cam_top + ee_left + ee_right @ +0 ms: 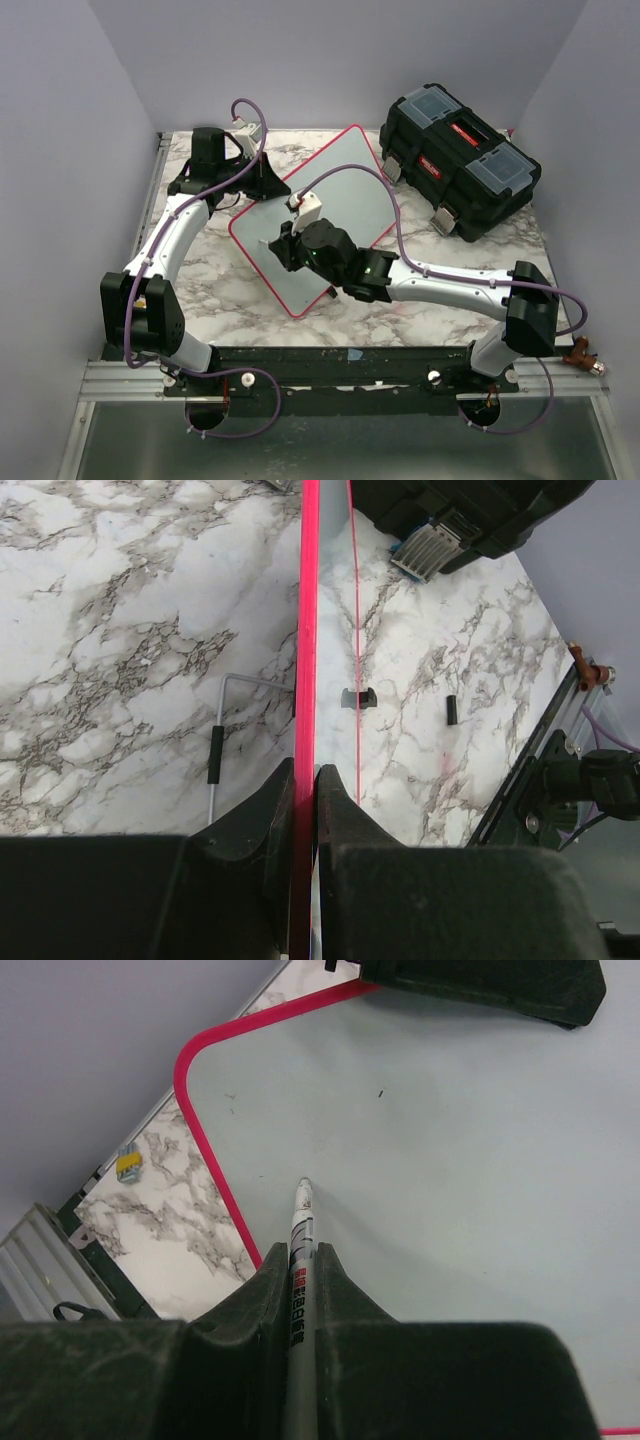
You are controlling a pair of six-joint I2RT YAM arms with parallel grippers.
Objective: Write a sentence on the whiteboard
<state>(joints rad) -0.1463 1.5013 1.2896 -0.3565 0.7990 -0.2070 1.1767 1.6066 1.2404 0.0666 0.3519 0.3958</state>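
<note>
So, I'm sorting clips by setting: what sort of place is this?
Probably a robotics lab cell: plain grey walls enclose a marble-look table, with a left arm and right arm mounted at its near edge, plus a whiteboard and toolbox.

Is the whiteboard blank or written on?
Blank where visible: the whiteboard shows no lettering in top or right wrist views, only tiny specks. The marker in the right gripper points at it; contact cannot be told.

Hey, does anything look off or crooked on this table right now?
The whiteboard sits askew, turned diagonally to the table edges, its rim clamped in the left pincer. It is blank apart from a few tiny dark specks.
</note>
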